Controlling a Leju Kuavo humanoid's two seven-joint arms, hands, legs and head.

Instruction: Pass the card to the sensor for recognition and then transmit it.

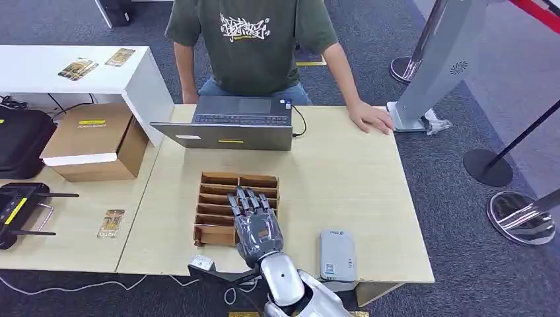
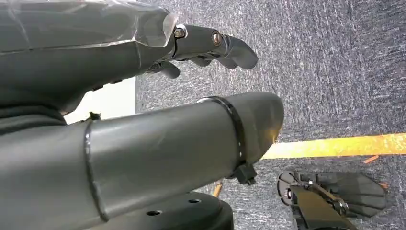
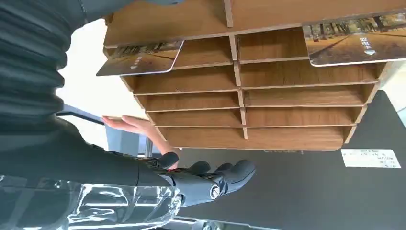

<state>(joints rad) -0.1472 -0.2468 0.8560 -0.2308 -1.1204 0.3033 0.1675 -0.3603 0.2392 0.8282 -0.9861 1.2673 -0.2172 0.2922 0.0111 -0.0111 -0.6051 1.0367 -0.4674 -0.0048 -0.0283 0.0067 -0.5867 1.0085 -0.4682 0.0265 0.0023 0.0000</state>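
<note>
A wooden slotted card holder stands on the light wooden table, near its front edge. My right hand hovers over the holder, fingers stretched out flat, holding nothing. In the right wrist view two printed cards stick out of the holder's slots, apart from my hand's dark fingers. A grey card sensor lies on the table just right of my right arm. My left hand hangs over grey carpet, fingers loosely extended and empty.
A person sits at the table's far side behind a laptop, one hand resting on the far right corner. A cardboard box, a black router and a loose card sit on the left table. A kiosk stand rises at right.
</note>
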